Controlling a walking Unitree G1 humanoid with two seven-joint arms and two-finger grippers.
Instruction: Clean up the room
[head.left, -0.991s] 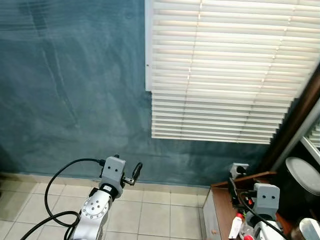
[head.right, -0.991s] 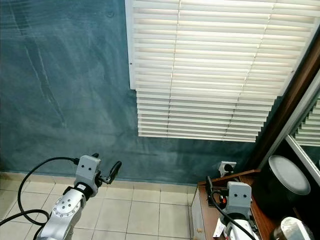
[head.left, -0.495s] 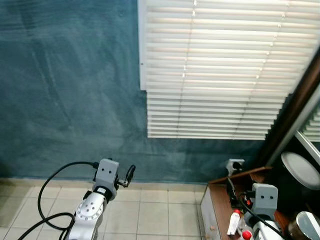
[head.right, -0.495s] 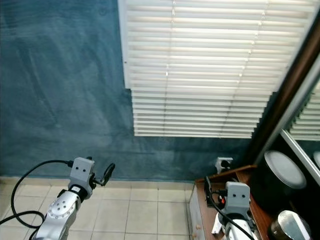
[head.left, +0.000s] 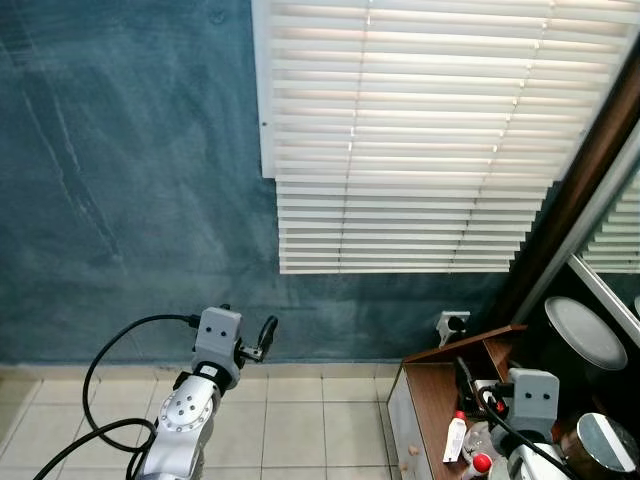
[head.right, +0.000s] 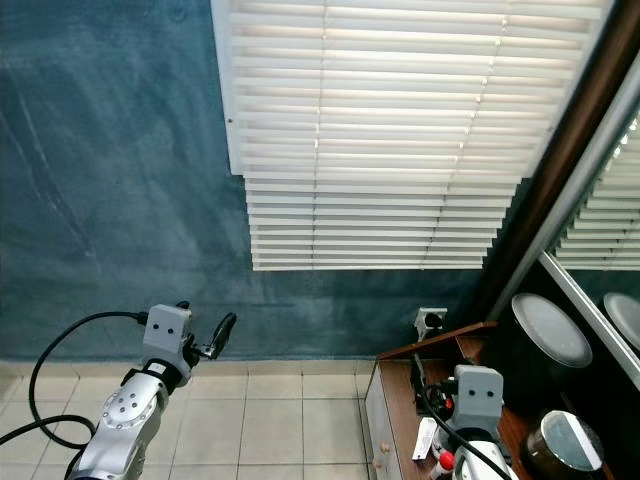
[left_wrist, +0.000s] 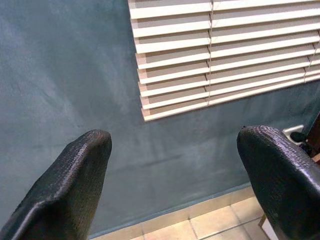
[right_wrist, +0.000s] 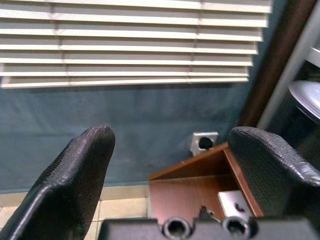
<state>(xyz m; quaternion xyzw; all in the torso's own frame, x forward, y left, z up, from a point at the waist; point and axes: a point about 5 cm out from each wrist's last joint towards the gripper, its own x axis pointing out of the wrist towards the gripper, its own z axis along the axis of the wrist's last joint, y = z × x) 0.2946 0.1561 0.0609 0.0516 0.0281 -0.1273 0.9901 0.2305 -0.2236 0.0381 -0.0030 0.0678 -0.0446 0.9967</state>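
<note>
Two grippers raised before blue wall (head.left: 130, 180) and white blinds (head.left: 430, 140). Left gripper (left_wrist: 170, 180) held over tiled floor (head.left: 300, 420), fingers spread wide, nothing between. Right gripper (right_wrist: 170, 175) held above wooden cabinet (head.left: 435, 385), fingers likewise apart, empty. White bottle (head.left: 454, 437) and red-capped bottle (head.left: 480, 465) seen on cabinet top. Black round containers (head.right: 540, 345) stood beside mirror; contents cannot be told. Wall socket (head.left: 452, 323) seen behind cabinet.

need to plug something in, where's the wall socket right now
The wall socket is low on the blue wall, on the robot's right in the left eye view, below the white blinds and just above the back corner of the wooden dresser.
</note>
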